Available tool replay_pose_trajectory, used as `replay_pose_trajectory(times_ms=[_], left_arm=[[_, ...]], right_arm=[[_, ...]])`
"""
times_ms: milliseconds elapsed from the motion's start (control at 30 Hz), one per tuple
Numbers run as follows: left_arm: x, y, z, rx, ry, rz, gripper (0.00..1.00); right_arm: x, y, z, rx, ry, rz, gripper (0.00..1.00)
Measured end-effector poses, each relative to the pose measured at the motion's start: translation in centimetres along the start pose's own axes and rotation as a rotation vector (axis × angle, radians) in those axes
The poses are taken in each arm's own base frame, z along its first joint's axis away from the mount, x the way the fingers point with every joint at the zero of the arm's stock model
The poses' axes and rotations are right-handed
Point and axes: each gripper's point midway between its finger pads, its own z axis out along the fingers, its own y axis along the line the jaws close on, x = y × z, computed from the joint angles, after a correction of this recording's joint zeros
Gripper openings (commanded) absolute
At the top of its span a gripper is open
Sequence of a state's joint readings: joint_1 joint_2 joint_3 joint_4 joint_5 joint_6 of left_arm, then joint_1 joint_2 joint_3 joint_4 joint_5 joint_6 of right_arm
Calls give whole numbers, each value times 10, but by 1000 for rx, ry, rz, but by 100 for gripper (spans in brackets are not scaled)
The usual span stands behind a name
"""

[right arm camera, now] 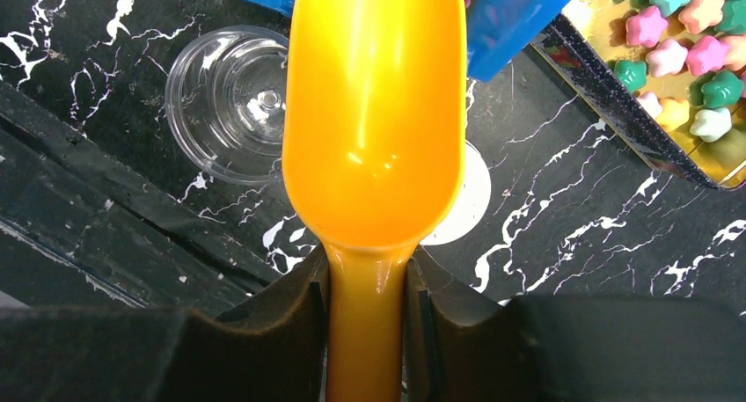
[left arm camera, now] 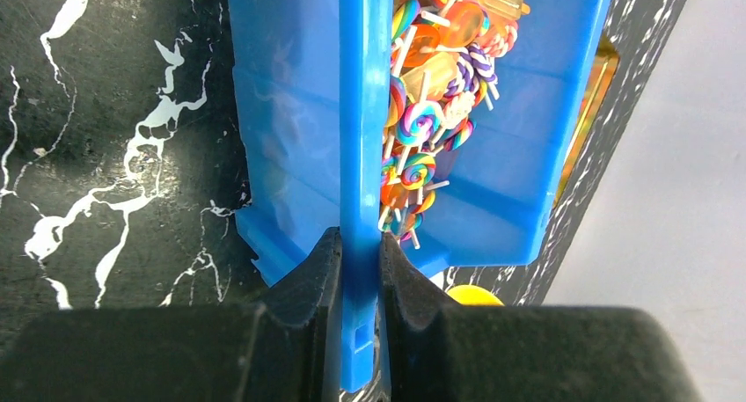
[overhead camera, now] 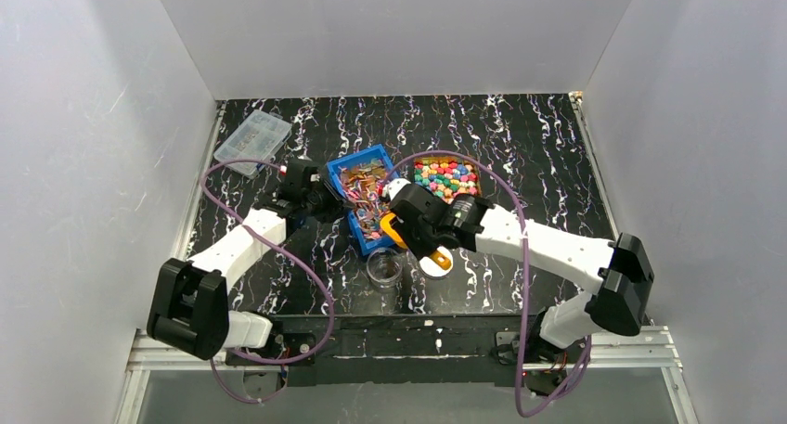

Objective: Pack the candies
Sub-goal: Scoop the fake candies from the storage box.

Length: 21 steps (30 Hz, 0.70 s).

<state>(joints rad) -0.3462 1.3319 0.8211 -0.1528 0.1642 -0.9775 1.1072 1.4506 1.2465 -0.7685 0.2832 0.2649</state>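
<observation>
Candies sit in two containers mid-desk, by what I get from the top camera. Pastel star-shaped ones fill a tray toward the far edge, and swirled lollipops with wrapped pieces fill a blue bin just left of it. A clear case lies near the far left corner. My left tool is at the bin's left wall. My right tool carries an orange scoop at the bin's near end, with a clear jar and a white lid toward the near edge.

On the left wrist feed, the left tool is clenched on the blue bin's wall, one finger on each side; candies heap just inside it.

On the right wrist feed, the right tool grasps the scoop by its handle. The jar stands left of the bowl, the lid lies partly under it, and candies show in the tray at upper right.
</observation>
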Motion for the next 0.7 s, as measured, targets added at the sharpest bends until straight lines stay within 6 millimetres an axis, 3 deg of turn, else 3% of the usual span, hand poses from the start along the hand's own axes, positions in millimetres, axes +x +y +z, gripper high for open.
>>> replay_pose_trajectory(times_ms=[200,500,700], left_arm=[[3,-4,2,14,-69,-47,0],[4,-5,3,35,-117,-74,0],[4,-5,3,45,-130,-73,0]], right_arm=[[-6,-4,4,-13,72,-5,1],[16,-9,25,-8,250,-33,1],[12,-6,35,-13,286,-38,1]])
